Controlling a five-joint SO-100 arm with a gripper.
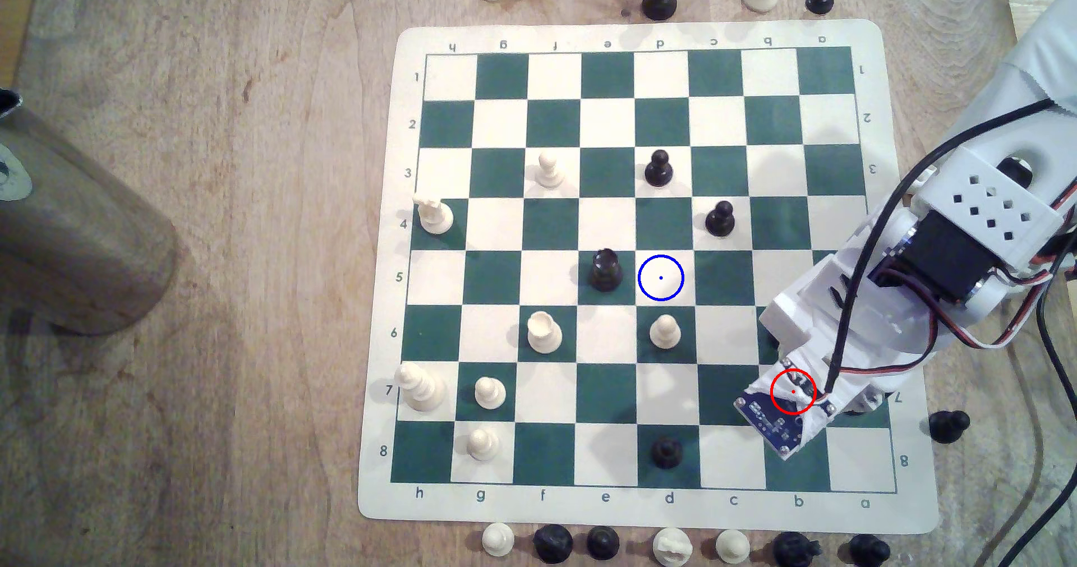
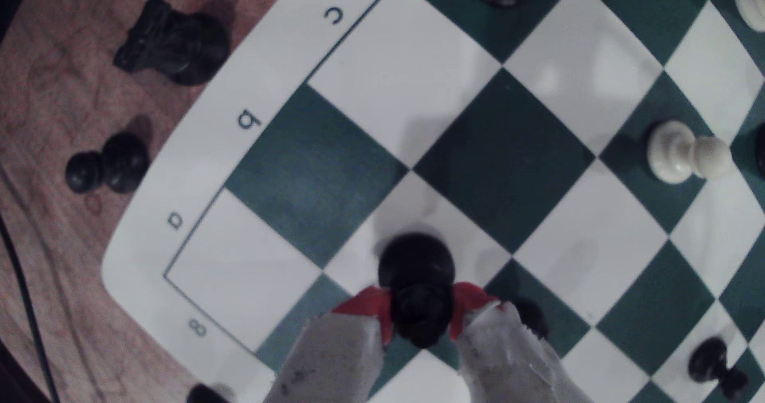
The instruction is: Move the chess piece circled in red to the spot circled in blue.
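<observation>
Fingers (image 2: 420, 316) — grey, red-padded at the tips — sit closest to the wrist camera, clamped on the chess piece circled in red (image 2: 418, 287); one red pad (image 2: 364, 303) presses each flank of its rounded upper part. The piece's base still rests on the board. In the wrist view the piece is over the white square of file b, one row in from the board edge marked 8.

In the exterior view the arm (image 1: 932, 252) reaches in from the exterior view's right and covers that square, so the piece is hidden under the wrist camera board, where the red ring is drawn, near the chessboard's (image 1: 909, 520) corner marked a and 8.

Spot circled in blue (image 1: 660, 277) — a white square at file d, row 5, towards the board's middle — is unoccupied. A black rook (image 1: 605, 270) stands on the green square just beside it, towards file e. White pawn (image 1: 664, 330) stands on the next square, towards row 6.

Chessboard lies on the wooden bench (image 1: 233, 369).
</observation>
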